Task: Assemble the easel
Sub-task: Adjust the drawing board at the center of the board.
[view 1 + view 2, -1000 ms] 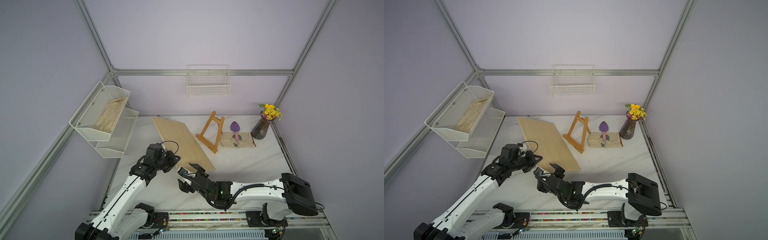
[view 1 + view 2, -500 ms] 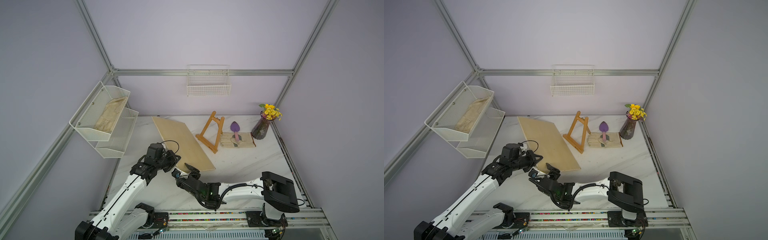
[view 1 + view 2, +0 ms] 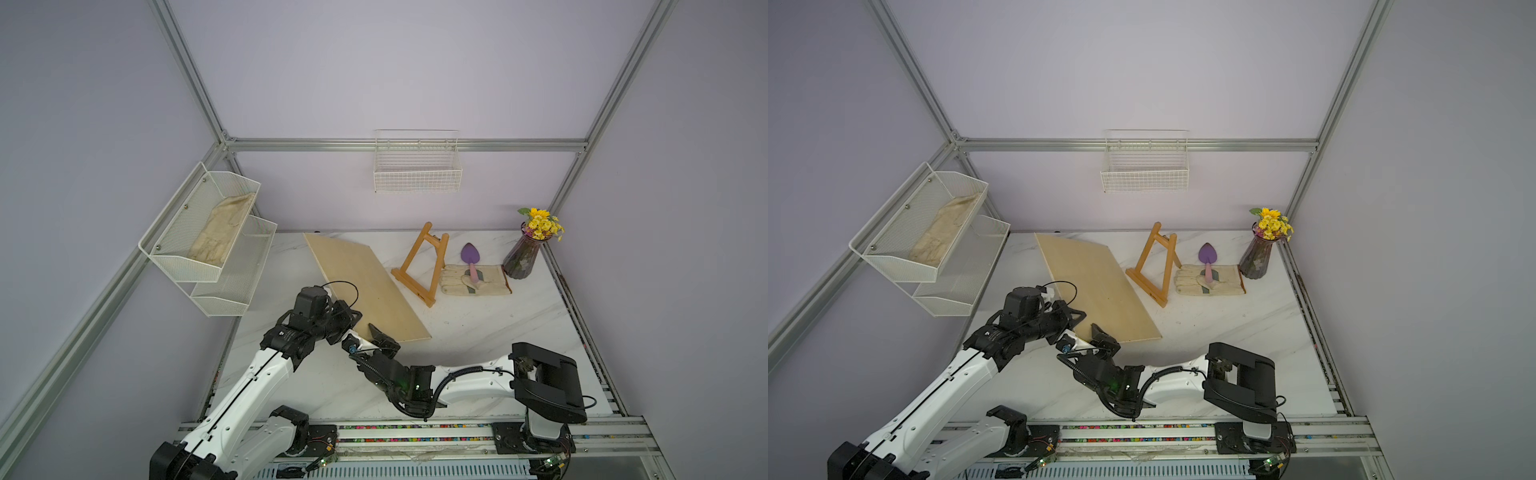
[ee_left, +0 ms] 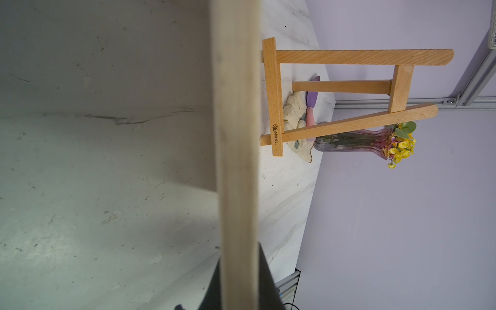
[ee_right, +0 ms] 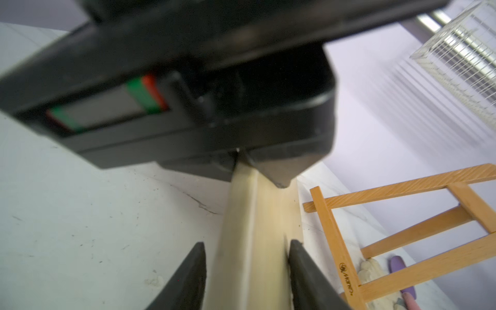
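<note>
In both top views the easel point(image 3: 412, 286) point(image 3: 1145, 287) stands upright at the back of the desk point(image 3: 478, 332), just beside the far long edge of a pale board point(image 3: 365, 282) and next to a glove point(image 3: 478, 280) with a purple trowel point(image 3: 471, 253) lying on it. A vase point(image 3: 521, 262) of yellow flowers stands in the corner. The easel's back leg is partly hidden behind its front frame. The left fingers point(image 3: 348, 319) are closed on the board's near corner, but the arm's dark wrist covers the contact. The right fingers point(image 3: 376, 331) sit at the near short edge just beside them, too small there to judge their gap. Whether the board's far end rests on the desk cannot be made out. In the left wrist view the board point(image 4: 236, 161) runs edge-on through the whole picture and hides only a strip of the desk behind it. The left fingers point(image 4: 264, 279) show only as dark shapes pressed against both faces of it, cut off at the frame's border. Beyond it the easel point(image 4: 276, 96) is sharp and complete except for the foot of one leg, which the board covers. In the right wrist view the left arm's black wrist block point(image 5: 188, 94) fills much of the frame, blurred, clamped where the board's edge point(image 5: 252, 241) meets it. The right fingers point(image 5: 188, 281) stand narrowly apart on either side of that edge, a thin sliver showing beside each, so they are not clamped. The easel point(image 5: 338, 241) is cut off at the frame's border.
</note>
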Tool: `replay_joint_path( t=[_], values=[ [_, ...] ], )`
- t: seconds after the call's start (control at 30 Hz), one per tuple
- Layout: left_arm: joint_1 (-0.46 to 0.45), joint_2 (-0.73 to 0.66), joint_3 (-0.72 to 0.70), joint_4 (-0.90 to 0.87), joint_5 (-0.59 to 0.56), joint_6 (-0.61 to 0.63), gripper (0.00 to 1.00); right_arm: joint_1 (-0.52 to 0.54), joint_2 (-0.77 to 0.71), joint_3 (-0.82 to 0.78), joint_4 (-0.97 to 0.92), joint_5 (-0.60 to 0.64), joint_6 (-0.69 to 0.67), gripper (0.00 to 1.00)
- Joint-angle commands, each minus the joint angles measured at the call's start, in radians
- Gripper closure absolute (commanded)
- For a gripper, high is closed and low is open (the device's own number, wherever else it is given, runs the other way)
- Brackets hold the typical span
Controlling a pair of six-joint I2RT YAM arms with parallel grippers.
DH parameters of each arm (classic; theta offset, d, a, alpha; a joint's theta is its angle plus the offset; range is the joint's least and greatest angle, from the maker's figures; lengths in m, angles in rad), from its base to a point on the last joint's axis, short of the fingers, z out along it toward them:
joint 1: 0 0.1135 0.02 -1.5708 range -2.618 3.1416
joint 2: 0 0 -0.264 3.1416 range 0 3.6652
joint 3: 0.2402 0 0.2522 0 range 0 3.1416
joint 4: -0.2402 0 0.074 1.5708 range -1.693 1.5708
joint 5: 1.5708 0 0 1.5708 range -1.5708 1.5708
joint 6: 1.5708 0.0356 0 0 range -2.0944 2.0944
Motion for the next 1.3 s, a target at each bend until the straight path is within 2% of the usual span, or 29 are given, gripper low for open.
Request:
replay_joint_path(
  t=[0.0, 0.37, 0.5, 0.7, 1.0, 1.13, 1.27],
  values=[
    [-0.009, 0.001, 0.104, 0.082, -0.032, 0.014, 0.98, 0.01, 0.017, 0.005, 0.034, -0.036, -0.019, 0.56],
    [-0.012, 0.015, 0.115, 0.083, -0.031, 0.0, 0.93, 0.01, 0.004, 0.001, 0.045, -0.092, 0.001, 0.88],
    [-0.015, 0.014, 0.121, 0.083, -0.034, 0.0, 0.87, 0.01, -0.002, 0.012, 0.034, -0.103, 0.017, 0.98],
    [-0.018, 0.014, 0.129, 0.083, -0.035, 0.001, 0.75, 0.007, -0.022, 0.01, 0.018, -0.117, 0.046, 1.0],
    [-0.02, 0.009, 0.151, 0.074, -0.036, 0.017, 0.44, -0.011, -0.062, 0.019, -0.055, -0.185, 0.137, 1.0],
    [-0.02, 0.008, 0.172, 0.052, -0.046, 0.041, 0.22, -0.049, -0.127, 0.032, -0.142, -0.29, 0.258, 1.0],
    [-0.02, 0.005, 0.208, 0.018, -0.076, 0.081, 0.08, -0.078, -0.176, 0.045, -0.21, -0.342, 0.323, 1.0]
  ],
)
